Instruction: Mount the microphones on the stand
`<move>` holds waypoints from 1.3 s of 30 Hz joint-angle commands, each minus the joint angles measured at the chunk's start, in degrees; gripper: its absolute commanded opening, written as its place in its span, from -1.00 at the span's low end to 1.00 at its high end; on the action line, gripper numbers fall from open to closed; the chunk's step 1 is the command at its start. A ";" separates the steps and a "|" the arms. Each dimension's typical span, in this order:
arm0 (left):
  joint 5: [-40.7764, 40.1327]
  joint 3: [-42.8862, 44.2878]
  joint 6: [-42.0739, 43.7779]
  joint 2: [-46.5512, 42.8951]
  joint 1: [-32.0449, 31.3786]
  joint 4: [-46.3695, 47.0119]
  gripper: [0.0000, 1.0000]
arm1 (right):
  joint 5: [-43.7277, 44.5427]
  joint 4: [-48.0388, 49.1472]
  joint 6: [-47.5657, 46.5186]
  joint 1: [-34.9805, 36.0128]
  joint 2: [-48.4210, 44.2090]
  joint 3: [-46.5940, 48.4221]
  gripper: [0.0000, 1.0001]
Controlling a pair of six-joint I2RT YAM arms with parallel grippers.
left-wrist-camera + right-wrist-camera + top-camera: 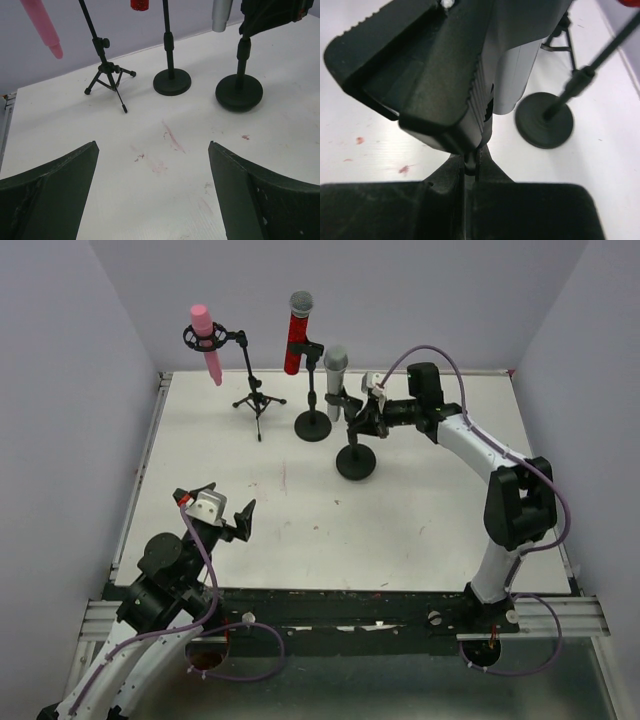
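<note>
clip (pixel 440 75) is seemingly pinched by closed right fingers (pixel 530 210) to move the silver-grey microphone's stand; left fingers (pixel 50 195) are held spread, idle.

White arm links (pixel 475 445), black joint housings (pixel 520 505), looping purple cables (pixel 430 348), matte black claw fingers (pixel 45 195).

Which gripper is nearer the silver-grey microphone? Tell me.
Right. The right gripper is shut on the clip holding the silver-grey microphone; the left gripper hangs open, far off, front-left.
</note>
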 commanded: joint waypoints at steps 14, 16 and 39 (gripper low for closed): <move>0.56 -0.94 1.26 2.40 3.10 2.77 0.98 | 9.55 26.35 25.86 -6.28 17.18 15.16 -0.98; 0.73 -0.94 1.09 2.49 3.36 2.77 0.97 | 10.09 26.44 26.13 -6.28 18.15 15.68 -0.97; 2.67 -0.59 -0.23 -1.73 3.98 2.33 0.97 | 13.16 33.03 29.12 -9.01 5.15 -5.04 0.64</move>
